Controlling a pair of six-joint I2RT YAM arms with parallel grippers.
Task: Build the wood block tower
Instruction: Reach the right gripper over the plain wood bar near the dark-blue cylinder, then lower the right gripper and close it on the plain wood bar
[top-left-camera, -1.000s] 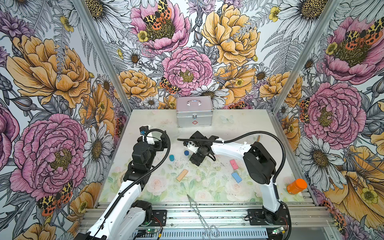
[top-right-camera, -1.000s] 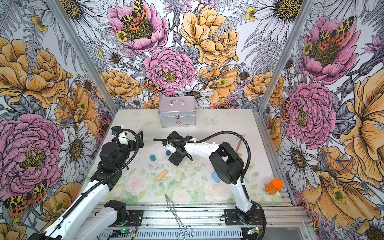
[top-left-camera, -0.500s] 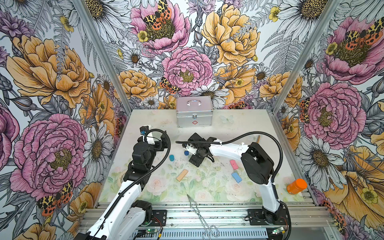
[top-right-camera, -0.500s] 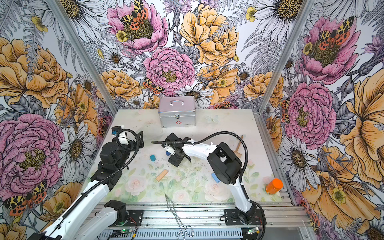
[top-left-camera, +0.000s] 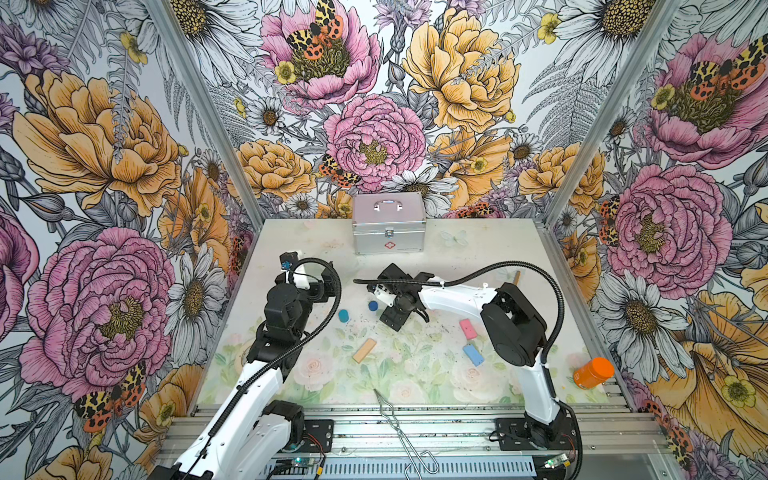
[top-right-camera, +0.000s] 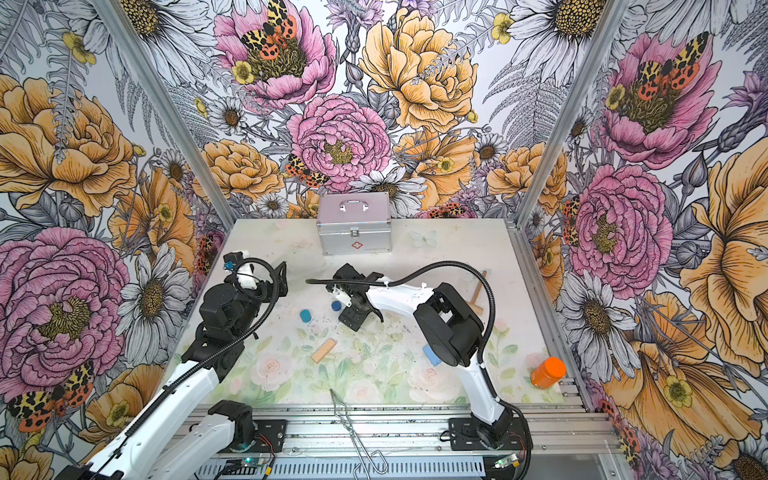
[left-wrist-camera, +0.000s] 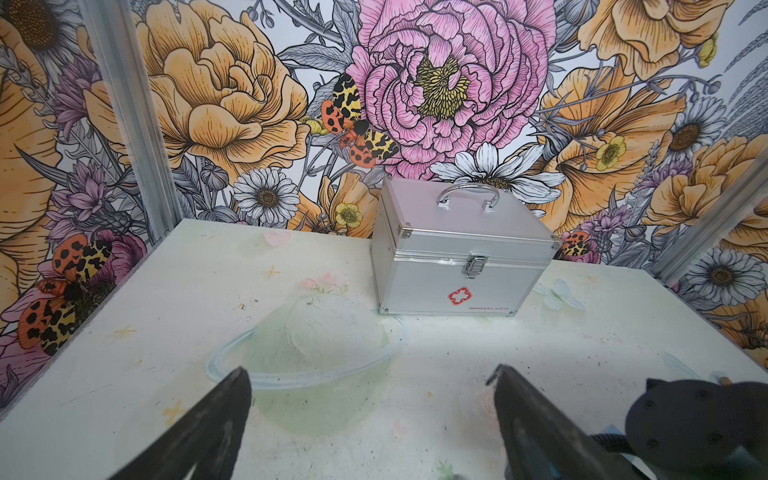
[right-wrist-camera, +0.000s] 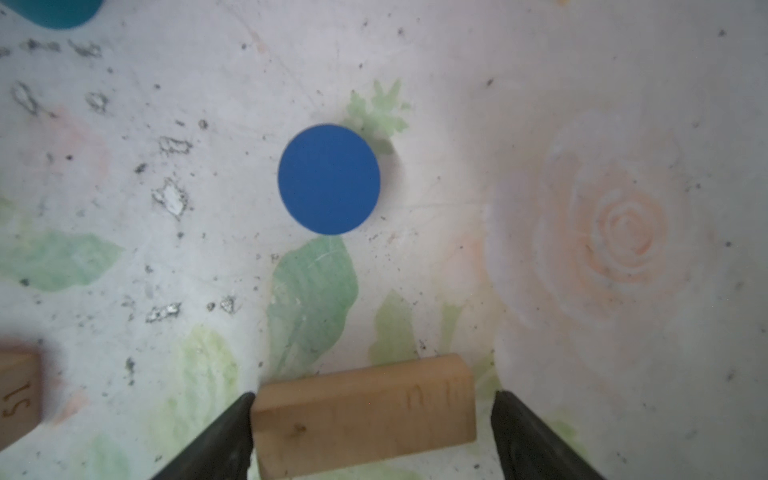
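We see the right gripper low over the middle of the surface, pointing down. Its jaws are apart, one on either side of a tan plank. One jaw sits against one end of the plank and the other stands just clear of the far end, so the plank is flanked rather than clamped.

In the right wrist view the dark blue cylinder stands upright by itself just beyond the plank, apart from both the plank and the jaws. In both top views that cylinder is just left of the right gripper, and the teal cylinder sits near it, further left.

A second tan plank lies flat nearer the front, apart from both cylinders. The pink slab and the blue slab lie flat on the right, near one another but not touching, beside the right arm. Each of these blocks rests singly on the surface.

The left gripper hangs above the left side with its jaws wide apart over bare surface. It faces the silver case, which stands latched shut by the back wall.

An orange bottle lies at the front right. Metal tongs lie across the front edge.
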